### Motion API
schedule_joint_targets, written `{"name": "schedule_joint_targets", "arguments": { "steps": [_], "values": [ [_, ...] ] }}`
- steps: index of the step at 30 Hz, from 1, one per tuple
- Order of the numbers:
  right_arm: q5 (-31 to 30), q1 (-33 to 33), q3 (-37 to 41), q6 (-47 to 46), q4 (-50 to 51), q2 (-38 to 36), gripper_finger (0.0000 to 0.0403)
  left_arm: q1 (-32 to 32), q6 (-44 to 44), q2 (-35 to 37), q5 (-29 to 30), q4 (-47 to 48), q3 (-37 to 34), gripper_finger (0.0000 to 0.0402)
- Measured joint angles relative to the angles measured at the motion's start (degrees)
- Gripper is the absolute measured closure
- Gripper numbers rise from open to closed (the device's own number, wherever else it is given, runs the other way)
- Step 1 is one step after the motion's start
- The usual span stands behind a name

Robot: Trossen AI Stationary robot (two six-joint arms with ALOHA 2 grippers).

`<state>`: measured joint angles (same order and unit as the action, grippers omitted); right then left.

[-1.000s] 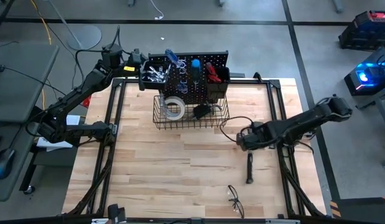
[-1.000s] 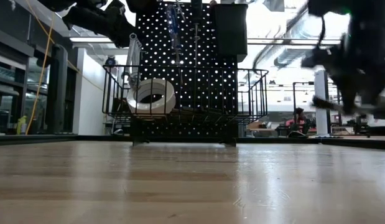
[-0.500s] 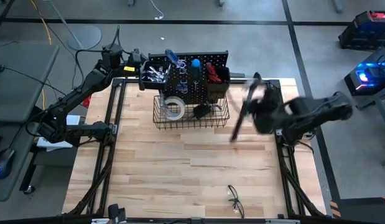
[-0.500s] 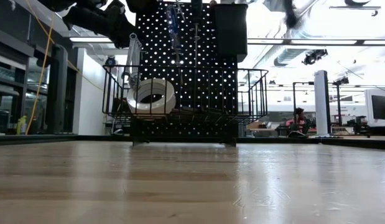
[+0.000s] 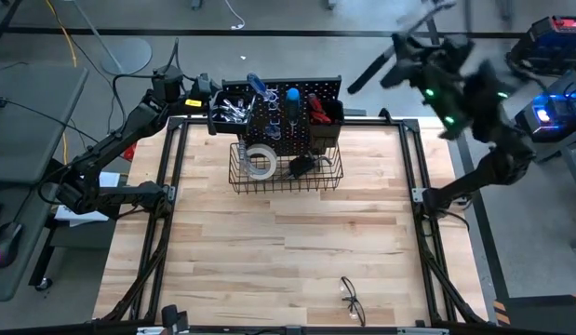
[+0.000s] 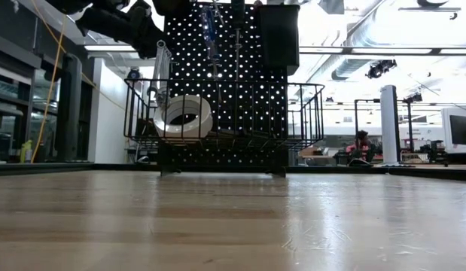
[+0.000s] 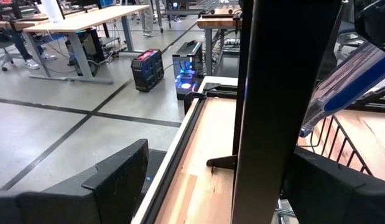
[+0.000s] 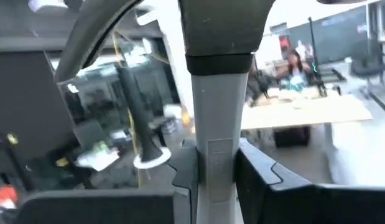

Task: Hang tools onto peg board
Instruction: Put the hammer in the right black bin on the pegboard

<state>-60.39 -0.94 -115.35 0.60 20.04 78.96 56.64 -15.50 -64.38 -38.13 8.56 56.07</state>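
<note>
The black peg board (image 5: 286, 93) stands at the table's far edge with two bins and a wire basket (image 5: 286, 169). Silver wrenches (image 5: 234, 111) fill the left bin, screwdrivers (image 5: 292, 98) hang on the board, and a white tape roll (image 6: 184, 114) lies in the basket. My right gripper (image 5: 413, 65) is high above the far right corner, shut on the black-handled hammer (image 5: 367, 73). My left gripper (image 7: 223, 193) is open at the board's left edge (image 7: 276, 93), one finger on each side of it. Whether they touch it does not show. My right gripper pinches the hammer's silver shaft (image 8: 214, 134) between its two fingers (image 8: 254, 168), just short of the black grip (image 8: 220, 28). The fingers lie across the shaft. The hammer is lifted clear, high above the table, its handle reaching toward the table's left in the high view.
A pair of safety glasses (image 5: 351, 296) lies near the table's front edge. Red-handled pliers (image 5: 317, 107) sit in the right bin. A box with blue lights (image 5: 546, 110) stands on the floor to the right. In the low view a person (image 6: 360, 143) sits far behind.
My right gripper, shut on the hammer, has swung fast from low over the table's right side up and toward the far right corner. The hammer, which was held just above the wood pointing to the near edge, is lifted clear and now points toward the left.
</note>
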Motion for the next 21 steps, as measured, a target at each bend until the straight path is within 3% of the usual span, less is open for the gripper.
{"name": "schedule_joint_targets", "arguments": {
  "steps": [5,8,21],
  "values": [
    [8.95,5.29,0.44,-10.8,9.64,5.16,0.0347,0.0,-0.06,0.0,-0.01,-0.39,0.0,0.0078],
    [13.65,6.97,0.52,-13.15,9.84,7.47,0.0347,-0.02,0.32,0.0,-0.11,-0.68,0.0,0.0078],
    [10.89,8.14,0.13,-12.41,13.29,5.84,0.0347,0.0,-0.08,0.0,-0.1,-0.9,0.0,0.0078]
  ]
}}
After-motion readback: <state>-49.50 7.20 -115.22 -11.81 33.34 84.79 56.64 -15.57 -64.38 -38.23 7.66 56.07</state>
